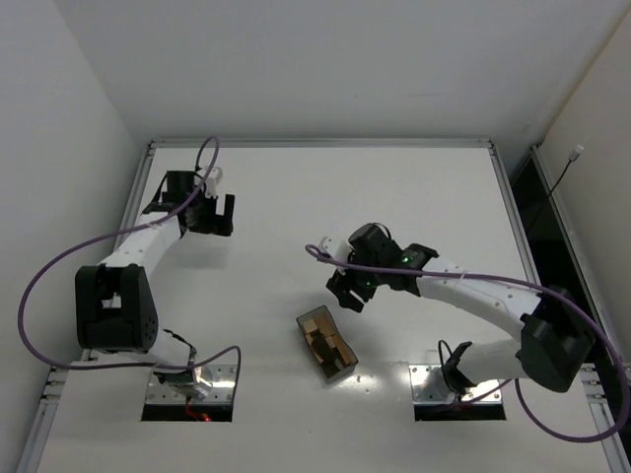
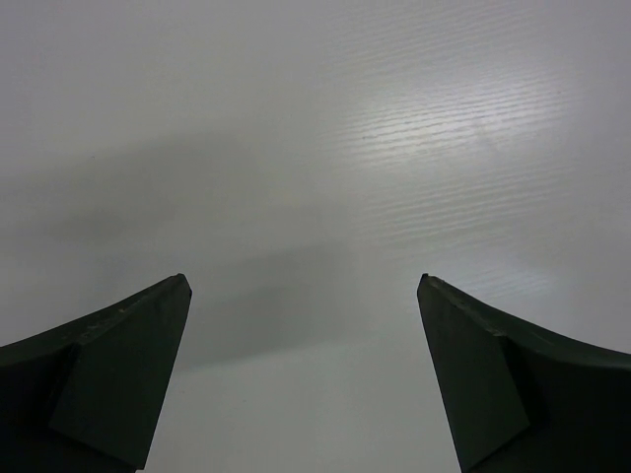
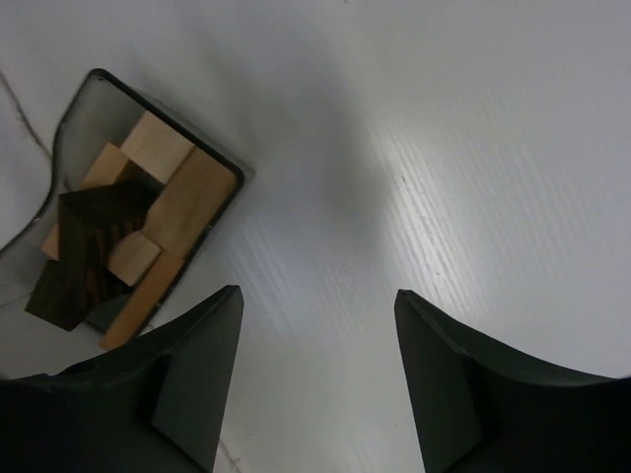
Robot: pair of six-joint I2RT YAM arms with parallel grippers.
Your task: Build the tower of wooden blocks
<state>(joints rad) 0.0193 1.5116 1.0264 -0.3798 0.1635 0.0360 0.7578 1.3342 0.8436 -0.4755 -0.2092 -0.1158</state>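
The wood blocks (image 1: 326,342) lie heaped in a smoky translucent bin (image 1: 339,372) near the middle front of the table. In the right wrist view the blocks (image 3: 148,212) are light tan with a dark brown one on top, inside the bin (image 3: 222,163) at upper left. My right gripper (image 1: 346,294) is open and empty, just up and right of the bin; it also shows in the right wrist view (image 3: 317,301). My left gripper (image 1: 211,213) is open and empty over bare table at the far left, and in the left wrist view (image 2: 304,286). No tower is in view.
The white table (image 1: 414,187) is framed by a metal rail (image 1: 325,143). Purple cables (image 1: 39,276) loop by both arm bases. White walls rise on the left and right.
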